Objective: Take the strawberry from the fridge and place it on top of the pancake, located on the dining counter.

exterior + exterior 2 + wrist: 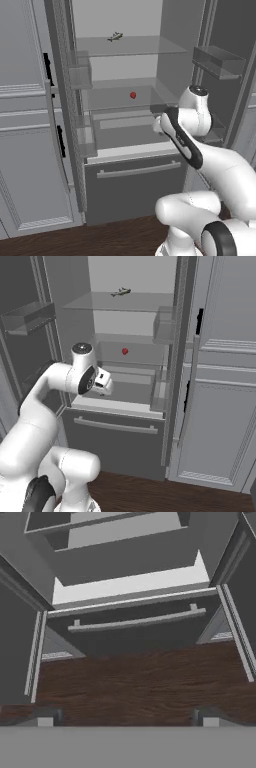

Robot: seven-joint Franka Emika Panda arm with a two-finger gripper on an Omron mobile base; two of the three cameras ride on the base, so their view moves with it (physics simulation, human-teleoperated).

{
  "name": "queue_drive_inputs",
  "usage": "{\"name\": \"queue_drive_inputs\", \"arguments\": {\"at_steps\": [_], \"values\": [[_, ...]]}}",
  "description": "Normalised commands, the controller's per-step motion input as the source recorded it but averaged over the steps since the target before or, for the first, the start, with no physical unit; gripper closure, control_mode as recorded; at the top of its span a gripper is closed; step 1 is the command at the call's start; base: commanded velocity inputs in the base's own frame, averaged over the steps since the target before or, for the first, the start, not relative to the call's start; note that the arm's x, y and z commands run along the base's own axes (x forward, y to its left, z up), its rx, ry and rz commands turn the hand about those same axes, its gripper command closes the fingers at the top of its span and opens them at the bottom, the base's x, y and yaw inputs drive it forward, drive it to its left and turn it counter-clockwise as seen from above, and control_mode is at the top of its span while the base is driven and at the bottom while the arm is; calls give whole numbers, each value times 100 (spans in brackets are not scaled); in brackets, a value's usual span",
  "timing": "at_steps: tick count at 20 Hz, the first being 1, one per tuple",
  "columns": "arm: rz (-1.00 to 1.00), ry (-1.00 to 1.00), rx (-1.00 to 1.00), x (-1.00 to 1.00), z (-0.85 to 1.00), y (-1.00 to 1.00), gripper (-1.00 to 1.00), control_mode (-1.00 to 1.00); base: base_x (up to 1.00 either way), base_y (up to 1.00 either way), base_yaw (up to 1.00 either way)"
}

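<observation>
Gripper (128, 719), jaws wide and empty, hung before the open fridge (135, 190), below the strawberry (133, 95) on its middle shelf; picking and placing on the pancake remained.

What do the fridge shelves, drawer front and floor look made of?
Shelves: likely clear glass; the back wall shows through.
Drawer front: matte dark grey, metal or plastic, with a paler bar handle.
Floor: dark brown wood, going by the streaky grain.
</observation>
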Motion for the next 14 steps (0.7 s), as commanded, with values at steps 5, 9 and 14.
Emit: {"name": "queue_drive_inputs", "arguments": {"at_steps": [5,9,14], "values": [[3,8,-20,-55,1,1,-100,-100,0,0,0],[0,2,-12,-87,0,0,-100,-100,0,0,0],[0,-7,2,-83,-2,4,-100,-100,0,0,0]]}}
